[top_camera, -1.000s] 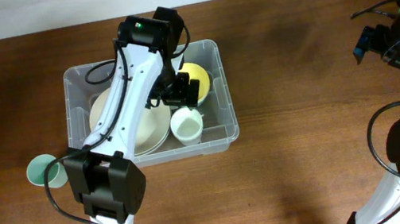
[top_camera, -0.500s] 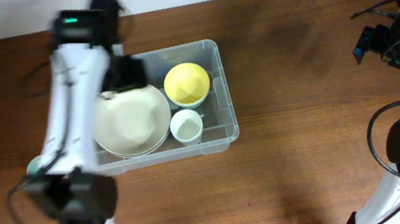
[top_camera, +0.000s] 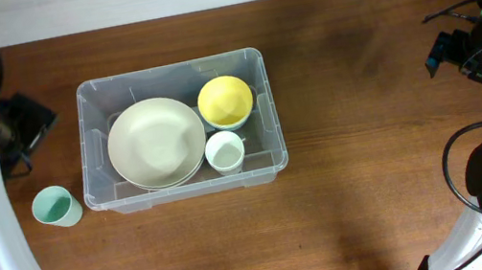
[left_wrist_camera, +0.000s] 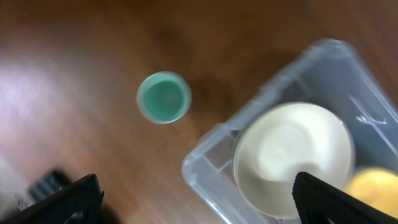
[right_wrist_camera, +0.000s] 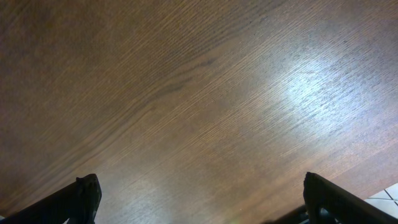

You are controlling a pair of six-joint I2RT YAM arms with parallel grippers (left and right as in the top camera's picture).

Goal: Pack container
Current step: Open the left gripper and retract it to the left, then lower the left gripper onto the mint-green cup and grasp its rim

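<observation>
Left arm swung out of the container (top_camera: 168, 67), which sits mid-left on the table; left gripper (left_wrist_camera: 198, 200) hangs wide and empty off its left side, and a hasty drop could tip the teal cup (top_camera: 56, 206) or clip the rim.

Wood-grain table (top_camera: 375, 182) with clear container (top_camera: 167, 68) and teal cup (top_camera: 56, 206), perhaps plastic.

One container (top_camera: 168, 67), plate (top_camera: 156, 142), bowl (top_camera: 224, 100), two cups (top_camera: 225, 152) (top_camera: 56, 206)

Clear container (top_camera: 185, 178) (upright), table's left-center
</observation>
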